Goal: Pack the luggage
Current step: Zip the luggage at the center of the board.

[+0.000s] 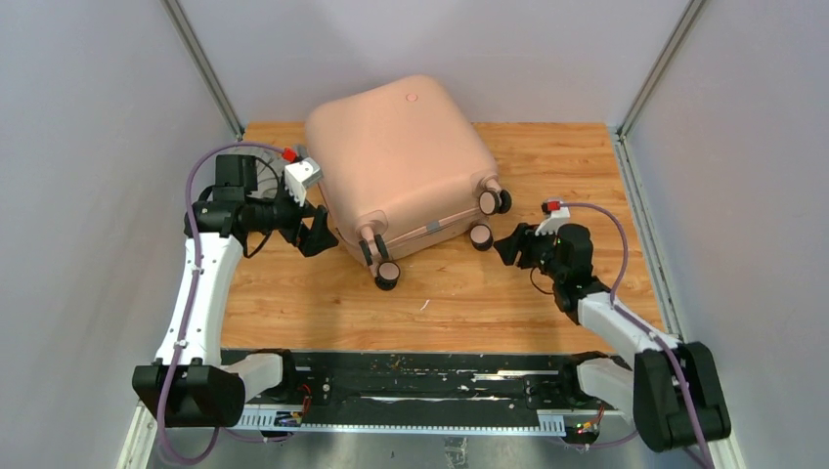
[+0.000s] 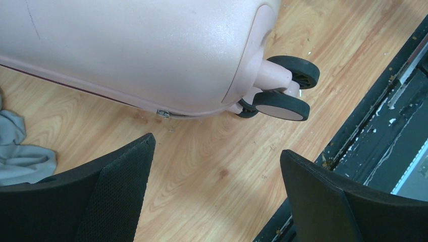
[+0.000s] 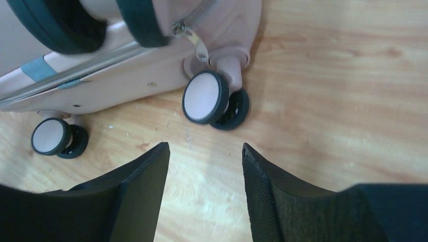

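Top external view: wooden tabletop (image 1: 469, 303), with both arms reaching in from its near edge.
Left gripper (image 1: 315, 234): jaws spread wide, empty, just beside the case's left flank.
Right gripper (image 1: 505, 244): jaws partly apart, empty, near a black-rimmed wheel (image 3: 206, 97).
Luggage: large pale pink hard-shell suitcase (image 1: 401, 156), closed, lying flat mid-table.
Heading: wheels face near-right, and the long axis runs back toward far-left.
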`<control>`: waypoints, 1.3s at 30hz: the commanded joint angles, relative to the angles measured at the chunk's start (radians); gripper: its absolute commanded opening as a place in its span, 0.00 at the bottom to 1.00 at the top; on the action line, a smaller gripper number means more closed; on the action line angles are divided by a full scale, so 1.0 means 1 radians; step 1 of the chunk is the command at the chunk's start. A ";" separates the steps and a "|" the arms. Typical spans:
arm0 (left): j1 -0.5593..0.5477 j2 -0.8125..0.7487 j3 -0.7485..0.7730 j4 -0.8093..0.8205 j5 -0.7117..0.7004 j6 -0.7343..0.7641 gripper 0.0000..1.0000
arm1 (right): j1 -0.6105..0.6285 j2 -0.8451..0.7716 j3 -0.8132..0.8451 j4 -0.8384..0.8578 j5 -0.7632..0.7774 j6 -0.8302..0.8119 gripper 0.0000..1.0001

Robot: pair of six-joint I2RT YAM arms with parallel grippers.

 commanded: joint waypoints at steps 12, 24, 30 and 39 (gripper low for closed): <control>0.004 0.013 0.002 -0.035 0.012 -0.030 1.00 | -0.005 0.453 0.108 0.669 -0.171 -0.124 0.48; 0.004 0.047 0.001 -0.052 -0.051 0.024 1.00 | -0.006 0.701 0.106 1.115 -0.185 -0.016 0.31; 0.002 0.047 -0.020 -0.054 -0.032 0.048 1.00 | -0.006 0.707 0.115 1.111 -0.208 -0.005 0.06; -0.016 0.122 -0.045 -0.048 -0.041 0.105 1.00 | -0.002 0.658 0.129 1.046 -0.248 0.020 0.00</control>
